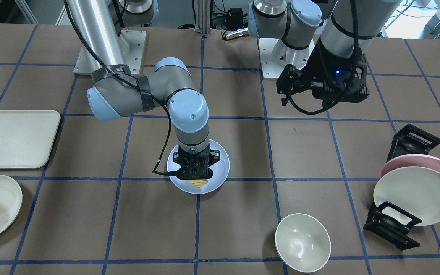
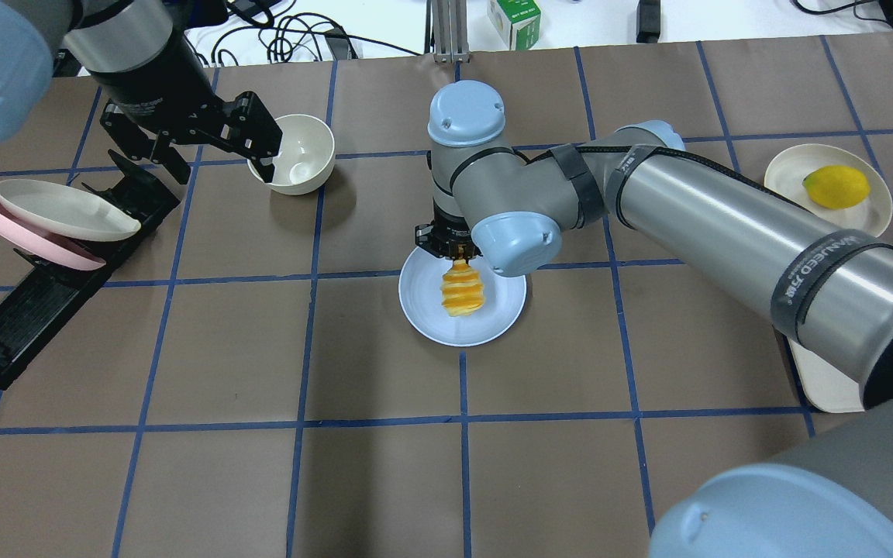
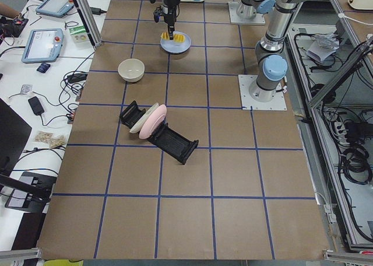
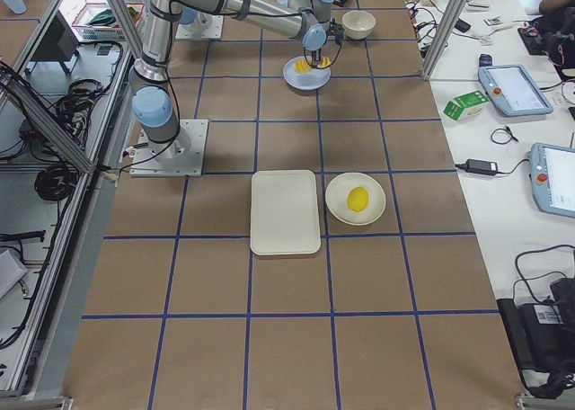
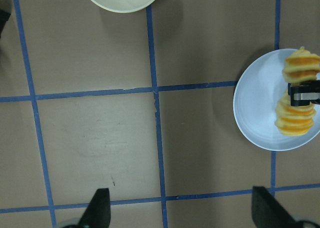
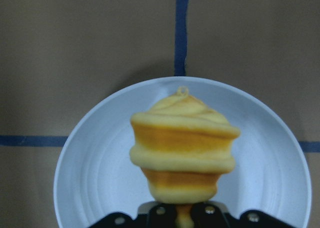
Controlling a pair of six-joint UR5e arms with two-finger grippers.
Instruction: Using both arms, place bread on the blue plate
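Right tool (image 1: 194, 173). Points straight down over the blue plate (image 2: 423, 310); clenches the bread (image 2: 462, 291) around its middle, the soft middle pinched narrow between the jaws in the right wrist view.

Bread. Orange-yellow ridges with pale edges. Stretches on both sides of the tool across the middle of the blue plate, wholly inside its rim. Cannot tell whether it rests on the plate or hangs just above it.

Blue plate. Round, pale lavender-blue, shallow rim. Sits flat near the middle of the surface (image 2: 183, 349), over a crossing of blue tape lines.

Left tool (image 5: 182, 210). Released, fingers spread wide, grasping nothing. Hangs above the brown surface well apart from the blue plate, just beside the cream bowl (image 2: 301, 155) in the overhead view.

Other stock on the surface:
- Cream bowl, upright.
- Black rack (image 2: 28, 310), bearing a pink plate (image 2: 59, 252) and a cream plate (image 2: 59, 209), both tilted, cream leaning over pink.
- Round cream dish (image 2: 784, 167) carrying a smooth yellow fruit (image 2: 836, 187), far over on the robot's right.
- Cream rectangular tray (image 1: 13, 139), just beside that dish.
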